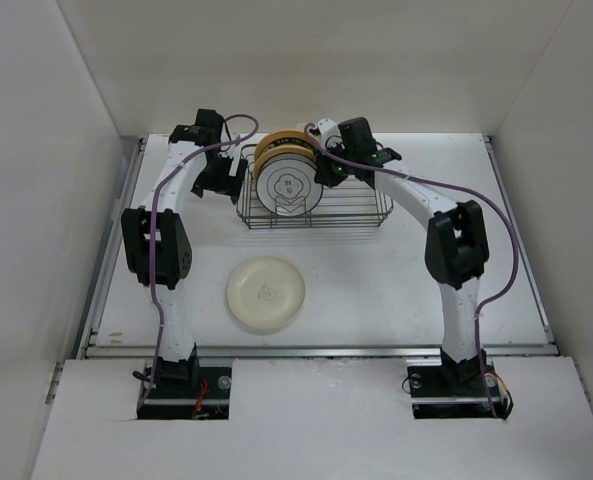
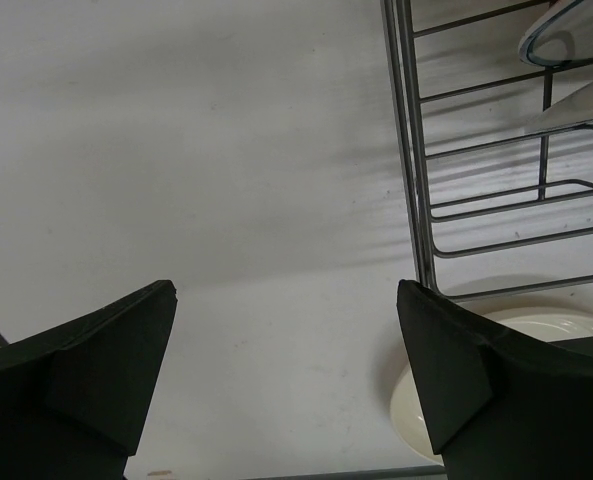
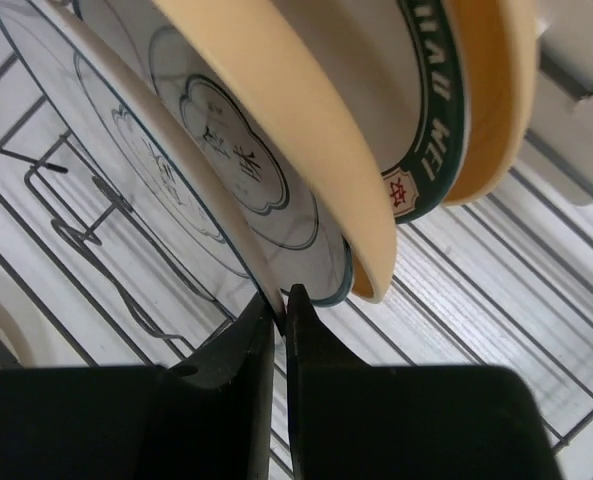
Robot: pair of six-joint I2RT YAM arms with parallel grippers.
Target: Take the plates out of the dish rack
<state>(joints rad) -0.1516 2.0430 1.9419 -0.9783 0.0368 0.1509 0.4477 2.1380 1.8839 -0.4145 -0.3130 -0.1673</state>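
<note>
The ringed plate [image 1: 284, 188] stands upright at the near end of the row in the rack [image 1: 346, 212], its face with the centre motif turned toward the arm bases. Close behind it stand a yellow plate [image 1: 276, 143] and a banded plate [image 3: 434, 110], packed so tightly that I can't tell whether they touch. The right gripper [image 3: 283, 298] is clenched on the ringed plate's rim, its two dark fingers pressed nearly together with the thin edge pinched between them. The rack sits toward the far side of the tabletop [image 1: 376, 290]. A cream plate [image 1: 266, 293] lies flat on the tabletop nearer the bases, between the two arms and apart from the rack. The left gripper [image 2: 286, 300] hangs just beside the rack's left end, fingers spread wide, grasping nothing.
</note>
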